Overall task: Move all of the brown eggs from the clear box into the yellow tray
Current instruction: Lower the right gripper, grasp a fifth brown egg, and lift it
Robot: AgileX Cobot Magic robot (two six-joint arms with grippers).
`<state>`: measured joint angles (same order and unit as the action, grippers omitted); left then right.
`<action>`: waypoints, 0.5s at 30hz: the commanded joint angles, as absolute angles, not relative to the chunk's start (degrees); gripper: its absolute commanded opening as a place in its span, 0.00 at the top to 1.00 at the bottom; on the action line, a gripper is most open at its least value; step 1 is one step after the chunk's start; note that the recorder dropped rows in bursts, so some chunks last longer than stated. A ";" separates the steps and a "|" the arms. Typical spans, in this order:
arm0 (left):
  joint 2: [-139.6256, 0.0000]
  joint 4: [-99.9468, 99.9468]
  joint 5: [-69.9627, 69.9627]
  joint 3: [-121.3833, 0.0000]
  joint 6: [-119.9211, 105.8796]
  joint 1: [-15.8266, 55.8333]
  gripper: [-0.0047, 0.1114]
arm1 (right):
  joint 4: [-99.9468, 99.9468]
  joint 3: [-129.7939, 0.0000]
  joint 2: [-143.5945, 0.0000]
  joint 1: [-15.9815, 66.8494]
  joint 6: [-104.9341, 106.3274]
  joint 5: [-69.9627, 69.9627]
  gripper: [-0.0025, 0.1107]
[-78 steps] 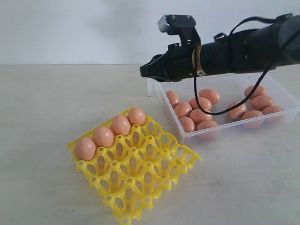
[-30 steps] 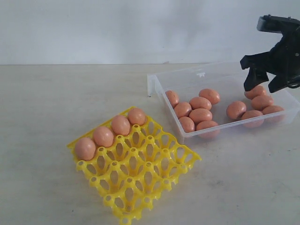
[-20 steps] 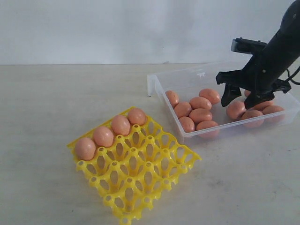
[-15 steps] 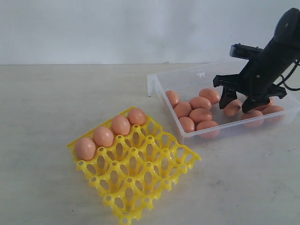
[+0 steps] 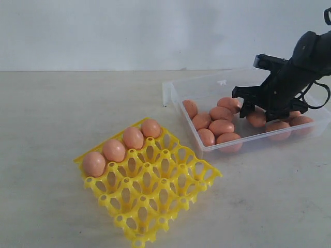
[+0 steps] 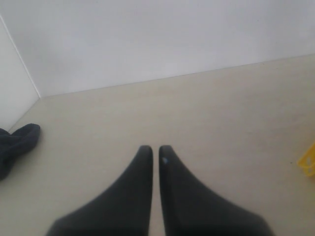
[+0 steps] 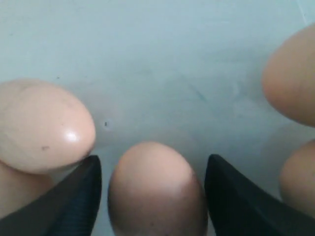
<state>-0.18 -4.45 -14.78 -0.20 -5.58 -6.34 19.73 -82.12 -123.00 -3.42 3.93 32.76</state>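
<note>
The yellow tray lies front left, with several brown eggs in its far-left row. Behind it to the right stands the clear box, holding several more brown eggs. My right gripper reaches down into the box, open. Its fingers straddle one egg near the middle of the box. In the right wrist view that egg sits between the dark fingers with a gap on each side. My left gripper is shut and empty above bare table.
Other eggs lie close beside the straddled one, and more sit at the box's right end. A corner of the yellow tray shows in the left wrist view. A white wall runs behind the table.
My right gripper has swung from the box's right end leftward and down into the box, and its open fingers now stand either side of one egg. The tray's eggs have not moved.
</note>
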 commanded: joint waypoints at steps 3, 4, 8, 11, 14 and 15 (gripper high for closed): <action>0.00 -4.34 -14.34 0.00 -5.40 -6.07 0.92 | 19.62 -82.39 -124.36 -3.50 4.94 34.34 0.97; 0.00 -4.34 -14.34 0.00 -5.40 -6.07 0.92 | 19.86 -82.39 -123.97 -3.50 4.94 34.46 0.98; 0.00 -4.34 -14.34 0.00 -5.40 -6.07 0.92 | 20.64 -82.39 -117.83 -3.40 4.94 34.27 0.98; 0.00 -4.34 -14.34 0.00 -5.40 -6.07 0.92 | 19.87 -78.29 -108.80 -2.00 10.67 30.42 0.98; 0.00 -4.34 -14.34 0.00 -5.40 -6.07 0.92 | 19.86 -66.01 -98.13 0.81 14.57 17.68 0.98; 0.00 -4.34 -14.34 0.00 -5.40 -6.07 0.92 | 20.18 -60.43 -94.22 2.10 14.29 11.42 0.98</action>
